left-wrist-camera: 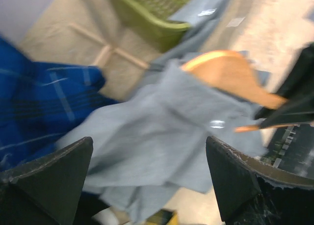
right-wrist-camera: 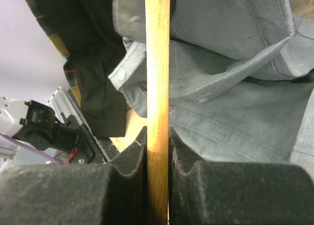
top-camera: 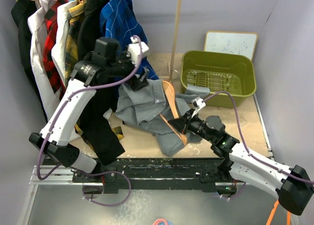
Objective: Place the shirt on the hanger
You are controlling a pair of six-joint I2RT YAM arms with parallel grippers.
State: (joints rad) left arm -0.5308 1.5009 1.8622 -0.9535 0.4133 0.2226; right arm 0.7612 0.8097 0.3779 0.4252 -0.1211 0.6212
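Observation:
The light-grey shirt [top-camera: 142, 106] lies bunched on the table, partly draped over the tan wooden hanger [top-camera: 169, 91]. My left gripper [top-camera: 141, 81] hovers open just above the shirt's upper edge. In the blurred left wrist view its fingers [left-wrist-camera: 59, 171] stand wide apart, with grey shirt cloth [left-wrist-camera: 162, 132] below them, nothing between them, and the hanger's end [left-wrist-camera: 230, 73] poking out beyond. My right gripper [top-camera: 177, 123] is shut on the hanger's wooden bar [right-wrist-camera: 158, 63]. Its pads [right-wrist-camera: 128, 156] press the bar from both sides, with the shirt's collar and buttons [right-wrist-camera: 235, 87] behind.
An olive-green basket [top-camera: 218, 78] stands at the back right, a small whiteboard [top-camera: 230, 42] behind it. Hanging garments, among them a blue check shirt [top-camera: 117, 19], fill the back left. A black garment [top-camera: 100, 129] trails down to the table. A wooden pole [top-camera: 176, 29] rises mid-back.

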